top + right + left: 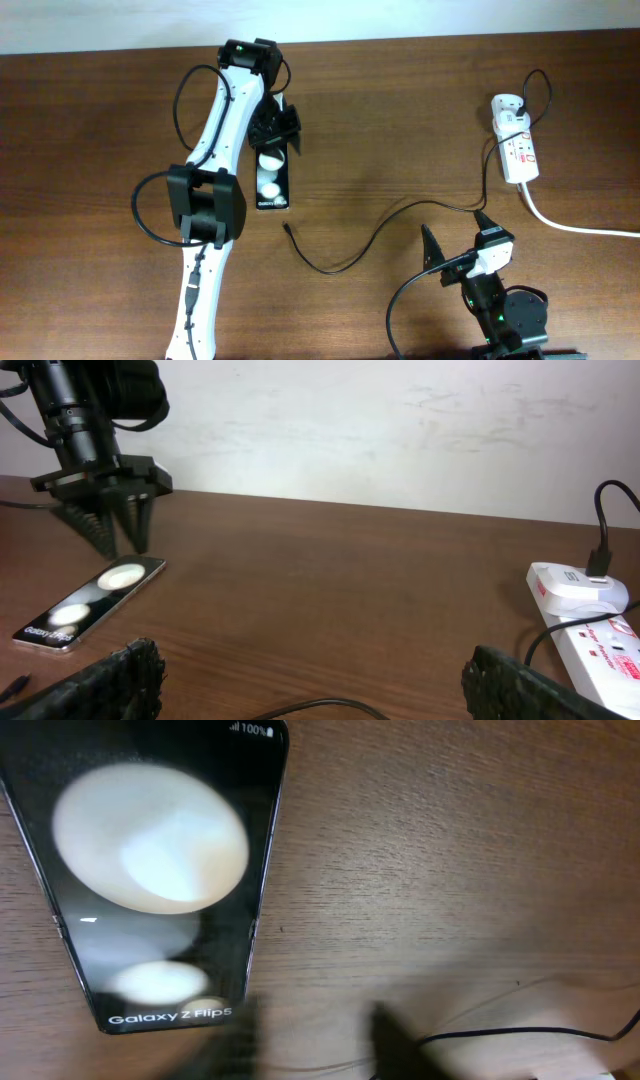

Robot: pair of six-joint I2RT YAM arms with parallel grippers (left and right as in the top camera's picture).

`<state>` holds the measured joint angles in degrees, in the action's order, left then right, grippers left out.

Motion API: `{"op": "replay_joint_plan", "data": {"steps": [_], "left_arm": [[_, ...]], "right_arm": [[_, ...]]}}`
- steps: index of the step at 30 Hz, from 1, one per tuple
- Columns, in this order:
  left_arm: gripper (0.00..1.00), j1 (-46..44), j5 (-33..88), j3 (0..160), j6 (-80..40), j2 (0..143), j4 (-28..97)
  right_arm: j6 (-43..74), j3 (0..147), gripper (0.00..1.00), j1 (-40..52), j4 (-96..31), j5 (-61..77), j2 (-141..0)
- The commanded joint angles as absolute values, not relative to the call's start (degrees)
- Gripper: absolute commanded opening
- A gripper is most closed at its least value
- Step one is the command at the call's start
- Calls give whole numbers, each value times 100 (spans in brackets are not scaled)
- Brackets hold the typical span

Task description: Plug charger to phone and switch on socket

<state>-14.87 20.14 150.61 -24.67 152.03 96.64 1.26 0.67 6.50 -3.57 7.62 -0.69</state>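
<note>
One charger plug [507,108] in the socket [520,156]

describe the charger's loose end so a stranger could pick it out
Start at the black phone left of centre. Just beyond its lettered end lies the connector tip, touching nothing. It ends a thin black cable, not the thick white cord.

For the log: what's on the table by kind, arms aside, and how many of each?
Phone: 1
Charger: 1
Socket: 1
Total: 3
</note>
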Motion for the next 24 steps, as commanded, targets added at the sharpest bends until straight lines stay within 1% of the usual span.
{"op": "replay_joint_plan", "data": {"steps": [1, 6, 10, 12, 13, 14, 17, 19, 20, 21, 24], "left_arm": [[99, -1472, 1437, 15144, -2408, 14853, 9675], [99, -1752, 12, 15113, -1986, 14409, 9675], [99, -1848, -200, 14997, -1636, 14254, 9675], [99, -1848, -432, 14597, -1570, 14014, 9675], [100, -1863, -738, 14169, -1601, 13795, 9675], [100, -1870, -843, 13843, -1798, 13642, 9642], [99, -1859, -838, 12416, -1741, 12956, 8908], [99, -1859, -784, 11395, -1568, 12453, 8106], [99, -1865, -449, 10687, -1267, 12125, 7467], [99, -1876, -360, 10315, -1208, 11961, 7109], [99, -1874, -244, 9907, -1214, 11891, 6595]], "right_arm": [[106, 32, 99, 635, -370, 838, -19], [106, 32, 99, 635, -370, 838, -19], [106, 32, 99, 635, -370, 838, -19], [106, 32, 99, 635, -370, 838, -19], [106, 32, 99, 635, -370, 838, -19], [106, 32, 99, 635, -370, 838, -19], [106, 32, 99, 635, -370, 838, -19], [106, 32, 99, 635, -370, 838, -19], [106, 32, 99, 635, -370, 838, -19], [106, 32, 99, 635, -370, 838, -19], [106, 32, 99, 635, -370, 838, -19]]}}
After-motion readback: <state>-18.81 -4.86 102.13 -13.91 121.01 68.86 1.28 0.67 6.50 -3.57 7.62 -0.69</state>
